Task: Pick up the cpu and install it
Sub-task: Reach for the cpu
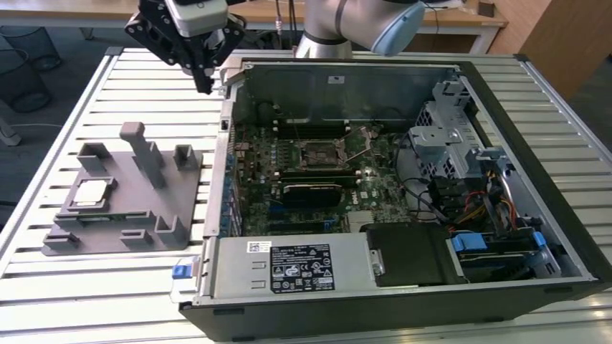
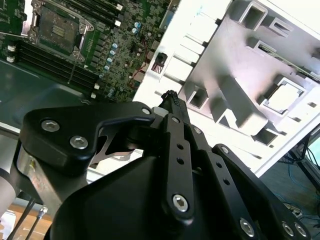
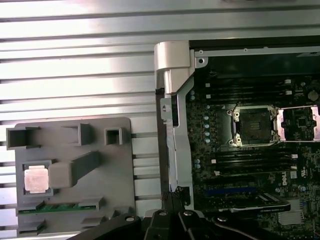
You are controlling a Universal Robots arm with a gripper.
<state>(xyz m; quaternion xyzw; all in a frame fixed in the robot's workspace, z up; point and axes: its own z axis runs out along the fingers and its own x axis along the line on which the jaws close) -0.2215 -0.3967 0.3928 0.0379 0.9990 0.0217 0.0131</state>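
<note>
The cpu (image 1: 93,192), a small pale silvery square, lies flat in a recess of the grey fixture tray (image 1: 129,236) on the exterior view's left; both wrist views show it too (image 3: 36,180) (image 2: 283,96). My gripper (image 1: 203,84) hangs high above the slatted table, beyond the tray and beside the computer case's far corner, well apart from the cpu. Its fingers meet at the tips (image 2: 170,95) with nothing between them. The motherboard's socket (image 1: 320,153) (image 3: 253,125) sits inside the case with its metal frame flipped open.
The open computer case (image 1: 287,269) takes up the middle and the exterior view's right, with raised walls, a drive cage (image 1: 445,140) and cables. Grey posts (image 1: 143,154) stand up from the fixture tray near the cpu. A memory stick (image 3: 60,206) lies in the tray's slot.
</note>
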